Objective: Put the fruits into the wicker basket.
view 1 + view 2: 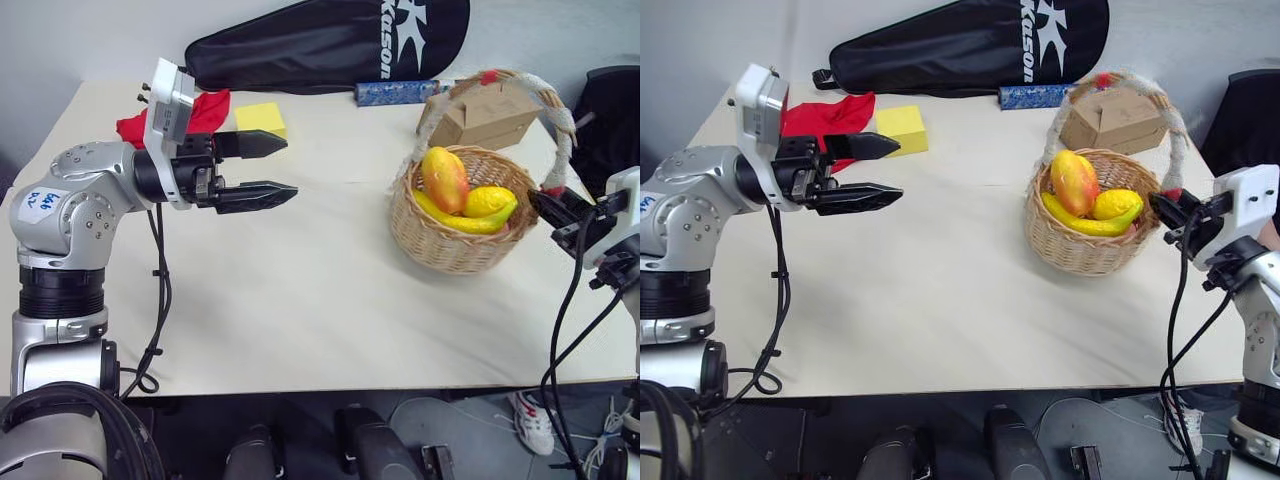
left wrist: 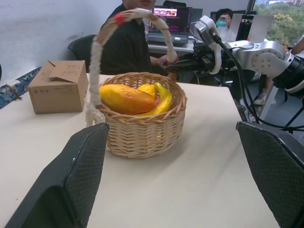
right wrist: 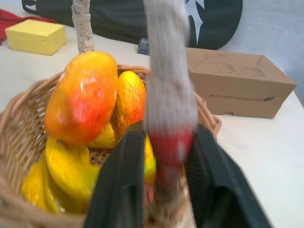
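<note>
The wicker basket (image 1: 450, 250) stands on the right of the table and holds the fruits: a red-and-yellow mango piece (image 1: 445, 178), a lemon (image 1: 487, 202) and a long yellow piece (image 1: 455, 218). My right gripper (image 1: 538, 205) is at the basket's right side, nearly closed. Its fingers (image 3: 118, 185) stand on either side of the red end of the handle (image 3: 168, 147); I cannot tell whether they touch it. My left gripper (image 1: 290, 168) hovers open and empty over the table's left half, pointing toward the basket (image 2: 142, 133).
A cardboard box (image 1: 485, 118) sits just behind the basket. A yellow block (image 1: 260, 118) and a red cloth (image 1: 205, 110) lie at the back left, a black racket bag (image 1: 330, 40) and a blue patterned roll (image 1: 395, 92) along the far edge. People (image 2: 128, 42) sit beyond the table.
</note>
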Available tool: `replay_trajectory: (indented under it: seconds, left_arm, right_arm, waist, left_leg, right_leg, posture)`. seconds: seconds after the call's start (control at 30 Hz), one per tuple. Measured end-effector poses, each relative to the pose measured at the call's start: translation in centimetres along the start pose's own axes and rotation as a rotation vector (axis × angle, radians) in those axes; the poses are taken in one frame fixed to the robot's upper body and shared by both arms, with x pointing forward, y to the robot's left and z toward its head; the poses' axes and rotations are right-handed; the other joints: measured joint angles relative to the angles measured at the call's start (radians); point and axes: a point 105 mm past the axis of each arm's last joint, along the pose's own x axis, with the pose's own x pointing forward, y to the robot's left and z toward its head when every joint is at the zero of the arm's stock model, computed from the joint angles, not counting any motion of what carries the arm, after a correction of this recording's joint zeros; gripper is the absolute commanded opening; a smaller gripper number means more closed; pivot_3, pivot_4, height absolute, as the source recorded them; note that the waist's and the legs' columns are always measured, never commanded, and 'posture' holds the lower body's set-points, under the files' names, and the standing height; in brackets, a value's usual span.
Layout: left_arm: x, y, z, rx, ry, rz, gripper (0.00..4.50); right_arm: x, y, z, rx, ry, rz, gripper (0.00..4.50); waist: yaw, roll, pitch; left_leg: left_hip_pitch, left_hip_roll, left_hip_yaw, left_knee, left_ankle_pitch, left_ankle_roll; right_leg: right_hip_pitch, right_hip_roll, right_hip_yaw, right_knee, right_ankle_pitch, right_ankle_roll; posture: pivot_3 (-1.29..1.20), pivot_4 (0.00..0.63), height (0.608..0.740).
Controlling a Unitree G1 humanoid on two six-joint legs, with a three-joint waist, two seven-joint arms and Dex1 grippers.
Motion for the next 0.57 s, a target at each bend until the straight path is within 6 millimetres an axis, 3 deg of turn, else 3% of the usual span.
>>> replay_trajectory:
  seconds: [0.13, 0.23, 0.43, 0.5, 0.57]
  left_arm:
    - [0.0, -0.1, -0.1, -0.006, 0.006, -0.015, 4.5]
    - [-0.2, -0.2, -0.3, -0.015, 0.016, -0.027, 4.5]
    - [-1.1, -0.6, -0.9, -0.034, 0.049, -0.046, 4.5]
    - [-1.6, -0.7, -1.6, -0.057, 0.064, -0.044, 4.5]
    - [-2.1, -0.8, -1.8, -0.067, 0.072, -0.039, 4.5]
  right_arm:
    - [-2.5, -0.3, -0.3, 0.019, 0.063, 0.041, 3.58]
    - [-5.6, -1.5, 0.6, 0.015, 0.135, 0.055, 4.45]
    - [-12.9, -2.8, 4.2, 0.087, 0.294, 0.141, 4.45]
    - [-14.1, -2.7, 5.4, 0.123, 0.294, 0.175, 4.45]
    - [-14.5, -2.5, 6.2, 0.13, 0.279, 0.193, 4.45]
  waist:
    - [0.003, 0.0, 0.0]
    - [0.007, 0.001, 0.0]
    - [0.003, 0.0, 0.001]
    - [-0.005, -0.002, 0.002]
    - [-0.011, -0.004, 0.002]
  left_leg:
    - [0.0, 0.0, -0.001, 0.0, 0.0, 0.0]
    - [0.001, -0.001, -0.003, 0.0, 0.0, 0.0]
    - [0.01, -0.002, -0.006, -0.004, -0.001, 0.0]
    - [0.021, -0.001, -0.008, -0.007, -0.001, 0.0]
    - [0.022, 0.0, -0.011, -0.007, -0.001, 0.0]
  right_leg:
    - [0.002, 0.0, -0.001, -0.001, 0.0, 0.0]
    - [0.005, 0.0, -0.001, -0.003, 0.0, 0.0]
    - [0.017, 0.002, -0.002, -0.009, -0.001, 0.001]
    - [0.029, 0.003, -0.003, -0.014, -0.001, 0.001]
    - [0.031, 0.003, -0.004, -0.017, 0.0, 0.002]
  posture:
    - [0.0, 0.15, 0.74]
    - [0.0, 0.15, 0.74]
    - [0.0, 0.15, 0.74]
    - [0.0, 0.15, 0.74]
    - [0.0, 0.15, 0.74]
